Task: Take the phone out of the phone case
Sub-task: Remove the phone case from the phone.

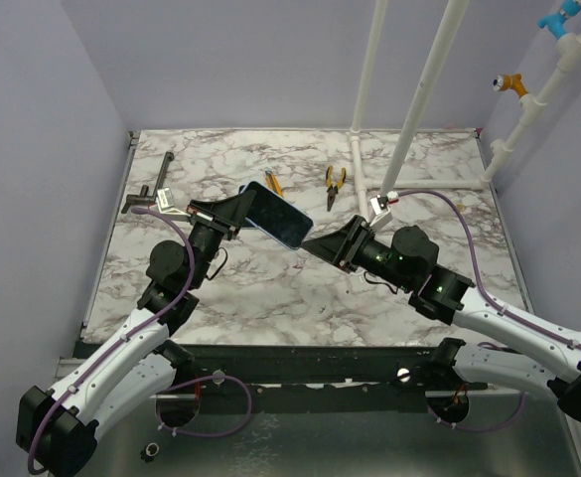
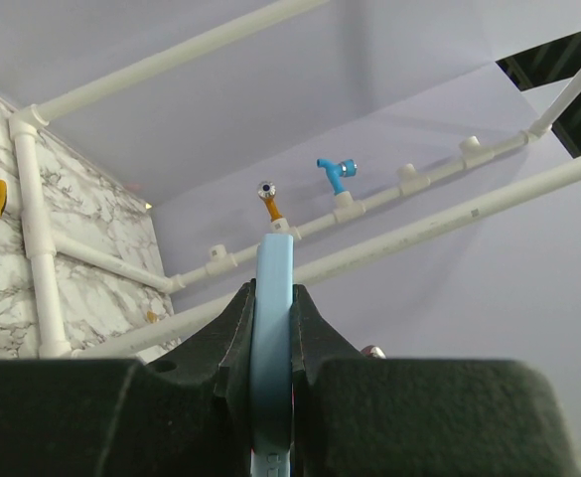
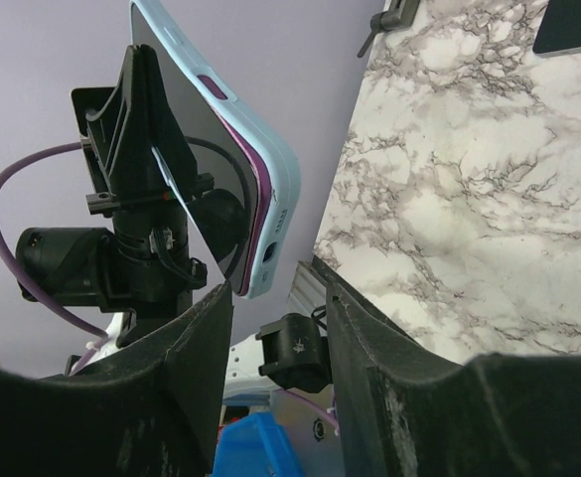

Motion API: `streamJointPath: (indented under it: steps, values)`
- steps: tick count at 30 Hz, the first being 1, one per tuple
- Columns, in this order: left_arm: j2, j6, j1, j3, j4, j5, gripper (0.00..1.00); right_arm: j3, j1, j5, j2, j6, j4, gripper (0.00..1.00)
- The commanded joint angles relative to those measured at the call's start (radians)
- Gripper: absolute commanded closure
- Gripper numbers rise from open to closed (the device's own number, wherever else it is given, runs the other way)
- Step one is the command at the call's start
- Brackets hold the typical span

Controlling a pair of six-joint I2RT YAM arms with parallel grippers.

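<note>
Grip decides this step; the left gripper (image 1: pixel 246 205) pinches the cased phone (image 1: pixel 278 217) edge-on above the table (image 1: pixel 270 298); the right gripper (image 3: pixel 275 290) sits at its lower corner, fingers spread, apparently not touching; it should catch only the blue case (image 3: pixel 276 189) lip and peel it off.

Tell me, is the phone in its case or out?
In. The blue case wraps around the phone at its edge and corner; the left hand clamps both.

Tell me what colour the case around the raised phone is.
The soft phone case is light blue; the right wrist view shows it best.
</note>
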Motion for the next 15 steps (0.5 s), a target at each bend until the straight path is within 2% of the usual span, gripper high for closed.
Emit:
streamJointPath:
  steps: [1,6,15]
  values:
    - [-0.005,-0.006,-0.003,0.044,0.056,-0.019,1.00,0.030,0.008,-0.027,0.014,-0.017,0.027,0.58]
    - [-0.003,-0.004,-0.003,0.045,0.056,-0.019,1.00,0.026,0.008,-0.022,0.013,-0.008,0.021,0.64]
    - [0.001,-0.004,-0.003,0.050,0.056,-0.018,1.00,0.029,0.007,-0.017,0.018,-0.002,0.015,0.67]
